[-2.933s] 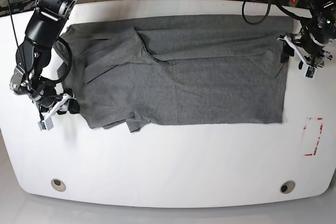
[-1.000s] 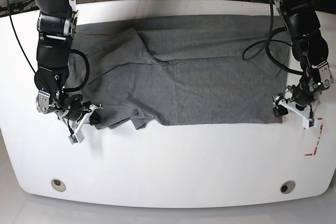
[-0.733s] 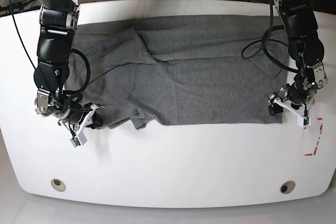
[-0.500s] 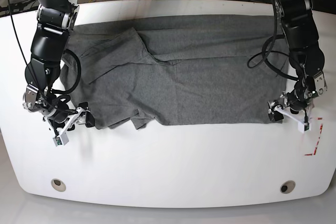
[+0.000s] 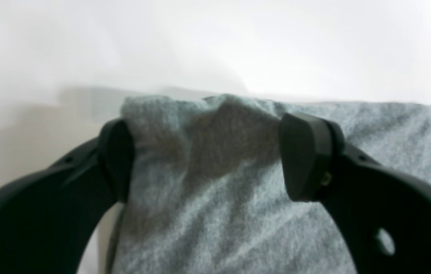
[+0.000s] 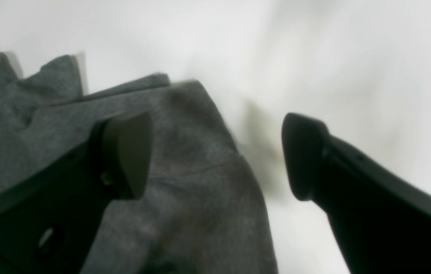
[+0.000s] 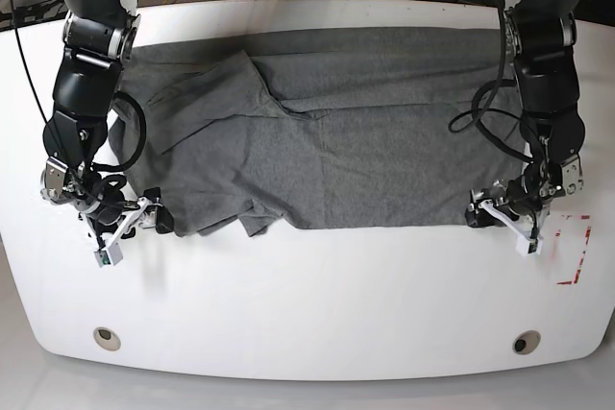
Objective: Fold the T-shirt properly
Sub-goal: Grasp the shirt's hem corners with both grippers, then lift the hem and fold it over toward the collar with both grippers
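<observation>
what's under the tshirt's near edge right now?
White table shows all around the T-shirt, and its near edge lies flat on it. Both open grippers straddle that edge's corners: left gripper, right gripper. Whatever is beneath the fabric itself is covered.

The T-shirt (image 7: 336, 132) is soft, matt heather-grey knit cloth with a faintly fuzzy nap, rumpled near its sleeve. Beneath it the tabletop (image 7: 307, 304) is smooth white with a slight sheen. Both the left pincer (image 5: 208, 156) and right pincer (image 6: 215, 156) look like matt black plastic.
</observation>
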Robot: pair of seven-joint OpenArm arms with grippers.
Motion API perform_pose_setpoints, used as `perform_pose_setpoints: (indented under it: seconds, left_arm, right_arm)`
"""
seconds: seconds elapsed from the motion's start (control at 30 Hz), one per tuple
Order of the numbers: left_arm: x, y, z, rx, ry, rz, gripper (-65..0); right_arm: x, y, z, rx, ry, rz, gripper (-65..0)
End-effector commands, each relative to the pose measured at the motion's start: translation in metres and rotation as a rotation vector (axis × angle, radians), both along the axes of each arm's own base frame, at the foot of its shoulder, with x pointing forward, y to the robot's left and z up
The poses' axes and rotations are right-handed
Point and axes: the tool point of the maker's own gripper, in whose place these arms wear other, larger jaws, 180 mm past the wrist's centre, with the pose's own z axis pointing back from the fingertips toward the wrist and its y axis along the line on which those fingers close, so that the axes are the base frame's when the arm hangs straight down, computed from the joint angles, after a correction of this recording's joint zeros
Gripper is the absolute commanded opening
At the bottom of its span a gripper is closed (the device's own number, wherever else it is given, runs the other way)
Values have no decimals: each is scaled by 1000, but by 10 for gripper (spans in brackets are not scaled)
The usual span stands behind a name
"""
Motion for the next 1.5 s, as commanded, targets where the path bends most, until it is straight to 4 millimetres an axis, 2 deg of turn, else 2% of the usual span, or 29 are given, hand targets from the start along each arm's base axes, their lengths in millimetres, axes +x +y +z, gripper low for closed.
perform_pose_setpoints:
  seconds: [0.0,0.07,0.1,0.13,0.23,0.47,0.63,0.7,0.83,0.93,1.0,1.03,1.23,1.4,1.47]
  left_arm:
    - [5,7,9,15,-11,2,-278]
    - [5,8,9,16,-11,3,-382]
    - [5,8,9,16,-11,3,-460]
    - [5,8,9,16,-11,3,-511]
    - [4,8,9,18,-12,2,-606]
    - [3,2,11,14,-18,-47,-625]
    - [3,0,11,13,-17,-59,-650]
    - [3,1,11,13,-17,-58,-650]
    - [3,2,11,14,-20,-55,-650]
    - [2,11,14,30,-22,-47,-650]
    - [3,12,15,31,-25,-44,-650]
    - [3,12,15,31,-26,-44,-650]
    - [6,12,19,31,-36,-45,-650]
    - [19,9,54,74,-130,-72,-650]
    - [17,7,59,88,-142,-84,-650]
  right_arm:
    - [14,-12,10,40,-42,-36,-151]
    - [13,-19,2,42,-23,-55,-151]
    - [15,-18,-3,49,-24,-63,-151]
    - [16,-17,-7,49,-22,-66,-151]
    - [15,-18,-18,36,-12,-69,-147]
    - [12,8,-36,36,13,-31,-147]
    - [13,34,-43,67,23,-3,-151]
    - [13,40,-44,76,23,3,-178]
    - [14,46,-44,84,21,9,-328]
    - [16,46,-42,84,12,9,-472]
    - [17,45,-40,80,10,8,-599]
    - [19,44,-39,78,5,8,-650]
    - [35,37,-5,20,-70,26,-650]
    - [41,29,29,-88,-102,56,-650]
    - [41,26,40,-126,-122,63,-650]
